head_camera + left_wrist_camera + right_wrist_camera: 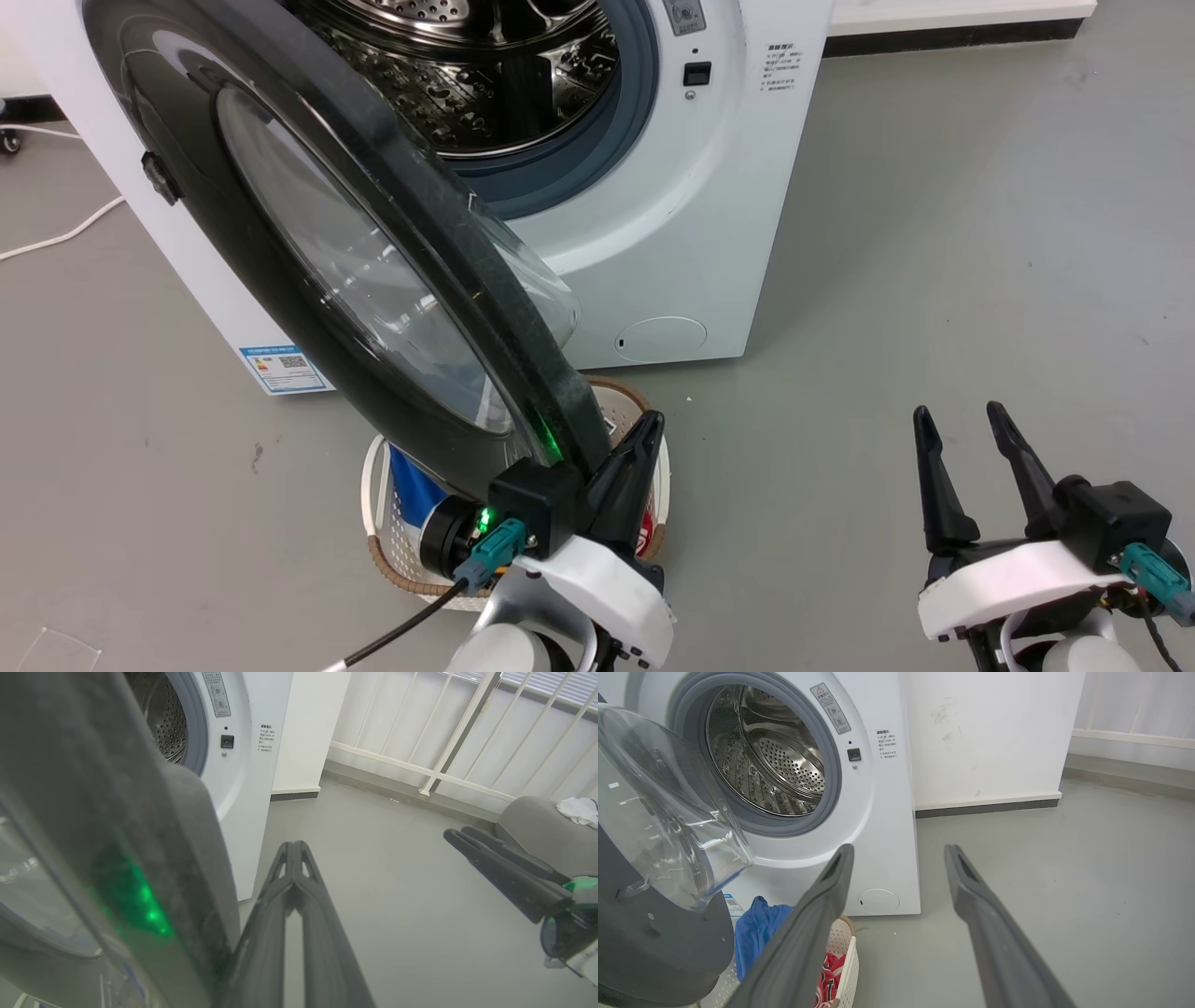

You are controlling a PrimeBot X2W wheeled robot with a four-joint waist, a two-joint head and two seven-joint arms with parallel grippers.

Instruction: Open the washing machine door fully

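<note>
The white washing machine (709, 233) stands at the top of the head view with its steel drum (485, 75) exposed. The washing machine door (355, 271), a black ring around bulging clear glass, is swung out towards me, about halfway open. My left gripper (651, 425) is shut with nothing held, and its fingers lie right beside the inner side of the door's lower rim. The left wrist view has that rim (117, 858) just left of the shut left gripper (294, 847). My right gripper (962, 415) is open over bare floor, well right of the door. The right wrist view sees the door (658, 933) from its inner side.
Under the door stands a white laundry basket (378, 485) holding blue and red clothes (756, 933). A white cable (65, 233) lies on the floor to the machine's left. A white railing (444, 742) and a grey cushion (537, 830) stand off to the right. Grey floor stretches out to the right.
</note>
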